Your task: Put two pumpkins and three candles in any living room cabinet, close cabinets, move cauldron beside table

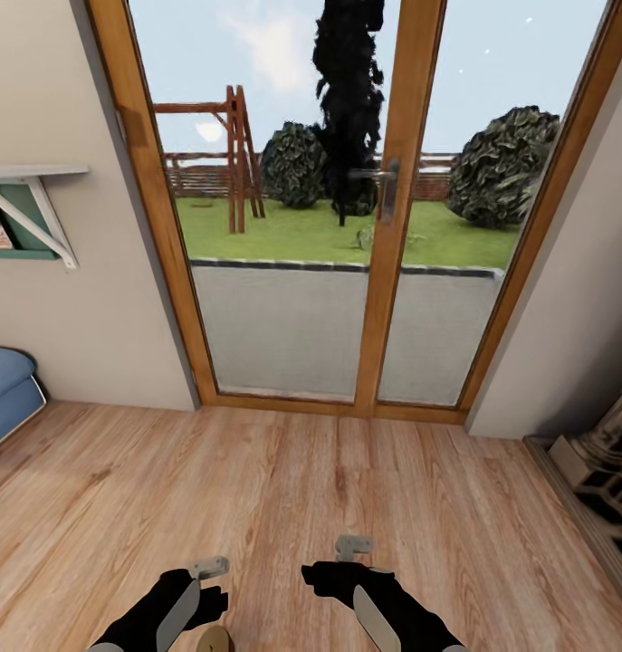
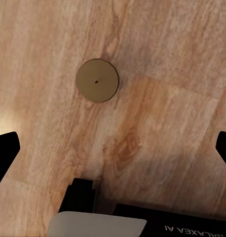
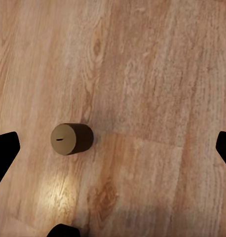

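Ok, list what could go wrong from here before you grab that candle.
1. The candle stands on the wood floor directly below the left gripper, at the head view's bottom edge; a blind descent may tip it.
2. It is a round cylinder; knocked over, it could roll away.
3. The right gripper hangs open close by; both arms reaching could collide.
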`<state>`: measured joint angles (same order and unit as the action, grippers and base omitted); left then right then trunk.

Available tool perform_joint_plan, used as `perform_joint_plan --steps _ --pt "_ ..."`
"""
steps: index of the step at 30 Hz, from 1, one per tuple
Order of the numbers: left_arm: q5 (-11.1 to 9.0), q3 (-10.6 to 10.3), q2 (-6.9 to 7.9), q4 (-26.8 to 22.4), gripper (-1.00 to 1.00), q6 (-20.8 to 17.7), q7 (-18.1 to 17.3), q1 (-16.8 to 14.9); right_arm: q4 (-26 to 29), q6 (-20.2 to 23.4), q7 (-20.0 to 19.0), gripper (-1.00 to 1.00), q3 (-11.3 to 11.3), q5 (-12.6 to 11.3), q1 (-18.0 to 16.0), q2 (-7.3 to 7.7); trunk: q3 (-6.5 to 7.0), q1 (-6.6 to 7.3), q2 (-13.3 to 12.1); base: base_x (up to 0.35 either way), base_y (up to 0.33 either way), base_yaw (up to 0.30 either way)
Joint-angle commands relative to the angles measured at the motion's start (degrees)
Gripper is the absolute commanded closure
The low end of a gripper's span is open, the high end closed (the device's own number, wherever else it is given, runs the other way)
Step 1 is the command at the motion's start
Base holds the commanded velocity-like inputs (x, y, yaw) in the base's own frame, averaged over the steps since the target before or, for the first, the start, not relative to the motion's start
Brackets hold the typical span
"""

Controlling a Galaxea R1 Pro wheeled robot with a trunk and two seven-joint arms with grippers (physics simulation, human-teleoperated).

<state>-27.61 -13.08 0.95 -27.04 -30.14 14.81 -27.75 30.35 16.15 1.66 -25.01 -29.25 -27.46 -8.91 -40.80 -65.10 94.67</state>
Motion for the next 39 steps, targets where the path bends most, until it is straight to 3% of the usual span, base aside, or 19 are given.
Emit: perform_joint_plan --steps 1,17,24,39 --pt "-0.61 -0.47 0.08 -0.12 -1.0 -0.19 0.48 -0.02 0.07 0.09 0.18 -1.0 -0.2 -0.29 -0.04 0.03 -0.24 -0.22 0.44 0.0 0.0 0.0" --pt "-0.61 -0.27 1.04 -1.18 -1.0 -0.2 0.45 -0.9 0.09 -1.35 0.28 -1.0 -0.22 -0.28 -0.01 0.03 -3.11 -3.74 6.86 0.0 0.0 0.0" --pt "-0.61 -0.19 3.28 -1.25 -1.0 -0.76 0.29 -3.7 0.07 -1.72 0.02 -1.0 -0.22 -0.3 -0.03 0.03 -4.37 -5.27 9.67 0.0 0.0 0.0" --pt "-0.84 -0.33 3.52 -0.51 -1.0 -1.23 0.42 -4.85 0.07 -2.16 0.39 -1.0 0.0 -0.37 -0.01 0.03 -7.06 -8.57 15.68 0.0 0.0 0.0"
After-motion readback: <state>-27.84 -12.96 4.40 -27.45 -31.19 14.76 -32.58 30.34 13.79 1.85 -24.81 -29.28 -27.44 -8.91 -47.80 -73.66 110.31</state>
